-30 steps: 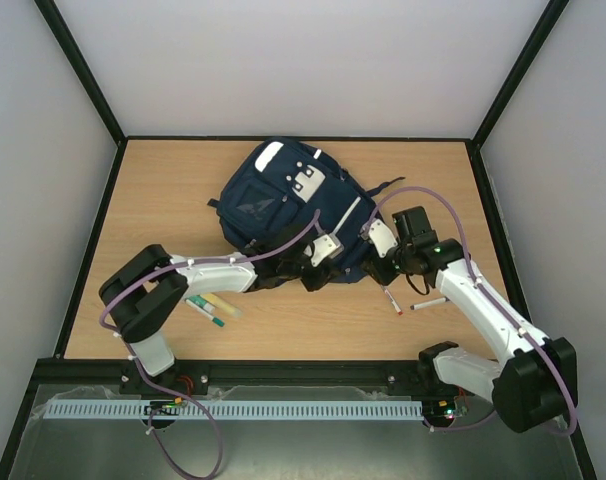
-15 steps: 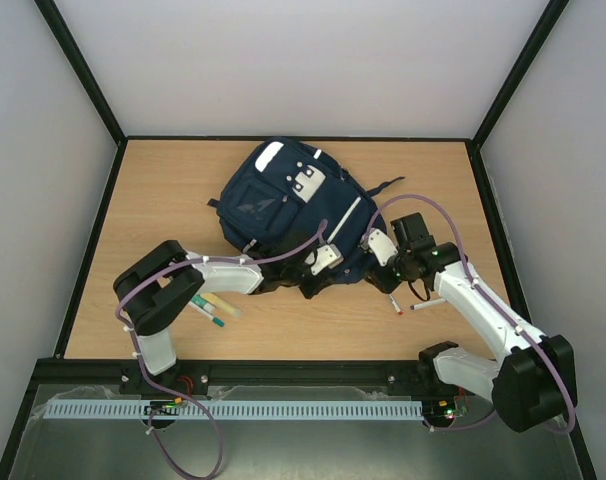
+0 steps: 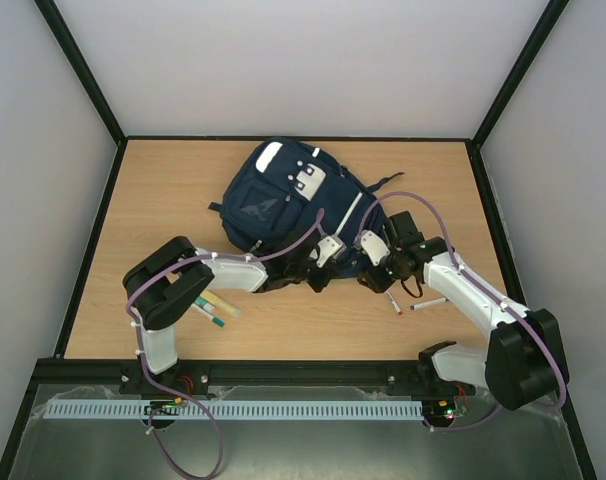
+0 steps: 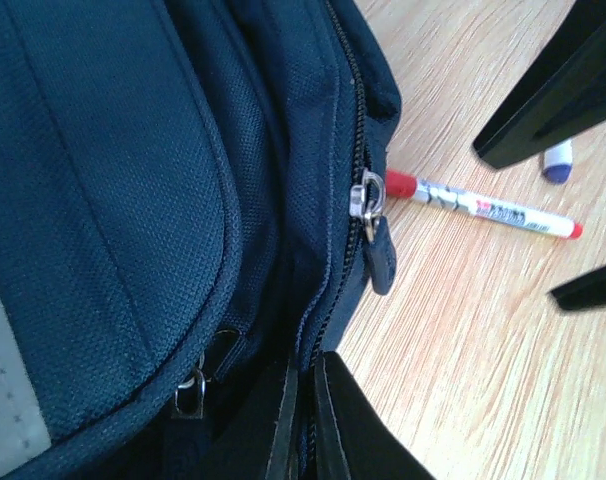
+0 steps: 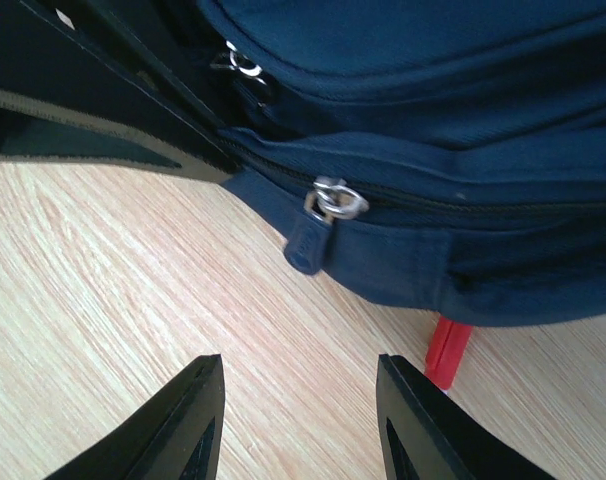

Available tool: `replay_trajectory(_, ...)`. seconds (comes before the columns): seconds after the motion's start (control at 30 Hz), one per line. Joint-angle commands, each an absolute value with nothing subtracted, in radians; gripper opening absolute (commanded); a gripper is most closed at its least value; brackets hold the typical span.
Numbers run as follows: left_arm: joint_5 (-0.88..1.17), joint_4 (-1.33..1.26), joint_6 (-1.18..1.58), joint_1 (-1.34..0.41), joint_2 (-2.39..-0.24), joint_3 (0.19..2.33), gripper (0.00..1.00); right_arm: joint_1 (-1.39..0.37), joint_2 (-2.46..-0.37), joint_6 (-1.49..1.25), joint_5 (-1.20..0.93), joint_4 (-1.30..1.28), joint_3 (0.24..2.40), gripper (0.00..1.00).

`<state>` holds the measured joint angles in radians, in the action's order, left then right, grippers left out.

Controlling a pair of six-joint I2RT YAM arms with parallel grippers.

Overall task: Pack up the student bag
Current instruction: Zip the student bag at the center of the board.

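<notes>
While the left gripper (image 4: 305, 385) is clenched on the zip seam (image 4: 328, 290) of the student bag (image 3: 283, 195) lying centred on the table (image 3: 163, 200), the right gripper (image 5: 295, 372), jaws apart, faces the zipper pull (image 5: 313, 235) just ahead, in line with its gap.

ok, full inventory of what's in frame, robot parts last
backpack: one, navy blue with white stripes, mid-table toward the back
zip pulls: at least two, navy tabs on metal sliders, backpack's near edge
red marker: one, white body, red cap, on the table just in front of the backpack
second marker: one, white, right of the red marker
green marker: one, front left of table
pale strip: one, yellowish, beside the green marker; can't identify
table: one, light wood
left gripper: black, shut on the backpack's zip edge
right gripper: black, open, over bare table by a zip pull
</notes>
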<state>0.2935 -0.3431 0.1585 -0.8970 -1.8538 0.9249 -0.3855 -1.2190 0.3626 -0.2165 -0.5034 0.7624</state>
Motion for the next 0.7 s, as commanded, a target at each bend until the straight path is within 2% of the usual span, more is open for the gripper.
replay_trajectory(0.0, 0.345, -0.467, 0.237, -0.894, -1.872, 0.986, 0.02, -0.398, -1.232, 0.336, -0.227, -0.462, 0.788, 0.44)
replay_trajectory(0.43, 0.401, -0.529, 0.329, -0.894, -1.853, 1.009, 0.02, -0.427, -1.244, 0.279, -0.106, -0.332, 0.765, 0.47)
replay_trajectory(0.67, 0.413, -0.538, 0.336, -0.894, -1.835, 1.006, 0.02, -0.429, -1.290, 0.285, -0.115, -0.306, 0.761, 0.38)
